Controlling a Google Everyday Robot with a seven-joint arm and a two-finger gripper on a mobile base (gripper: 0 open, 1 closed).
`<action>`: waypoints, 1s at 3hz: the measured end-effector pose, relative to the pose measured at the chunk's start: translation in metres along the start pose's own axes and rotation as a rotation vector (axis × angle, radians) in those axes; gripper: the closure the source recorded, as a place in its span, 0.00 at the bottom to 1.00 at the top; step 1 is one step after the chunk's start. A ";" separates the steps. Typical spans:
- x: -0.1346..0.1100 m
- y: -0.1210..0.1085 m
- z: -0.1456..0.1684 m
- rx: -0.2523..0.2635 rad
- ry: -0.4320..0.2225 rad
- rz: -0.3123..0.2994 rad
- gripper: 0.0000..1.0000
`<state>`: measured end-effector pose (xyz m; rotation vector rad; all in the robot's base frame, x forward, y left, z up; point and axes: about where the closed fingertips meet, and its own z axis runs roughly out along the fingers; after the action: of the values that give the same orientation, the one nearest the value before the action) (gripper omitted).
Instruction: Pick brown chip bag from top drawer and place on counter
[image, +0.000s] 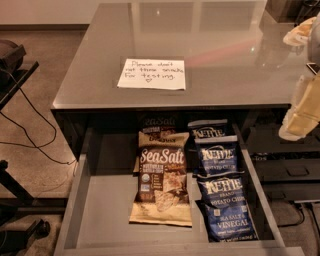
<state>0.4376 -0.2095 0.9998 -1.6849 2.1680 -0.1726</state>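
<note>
The top drawer (105, 200) is pulled open under the counter (225, 45). The brown chip bag (161, 185) lies flat in the middle of the drawer floor, with its white "Sea Salt" lettering facing up. My gripper (302, 112) shows as a pale shape at the right edge of the view. It hangs over the counter's right front corner, well to the right of the bag and above it, and it touches nothing in the drawer.
A second, darker SeaSalt bag (159, 125) lies behind the brown one, partly under the counter. Several blue Kettle bags (220, 192) fill the drawer's right side. A white handwritten note (152, 74) lies on the counter. A dark stand with cables (15, 75) is at the left.
</note>
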 end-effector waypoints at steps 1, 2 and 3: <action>0.000 0.000 0.000 0.000 0.000 0.000 0.00; -0.001 0.001 0.004 -0.001 -0.023 0.006 0.00; -0.007 0.013 0.030 -0.042 -0.101 0.015 0.00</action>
<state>0.4382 -0.1949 0.9698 -1.6623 2.1228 -0.0371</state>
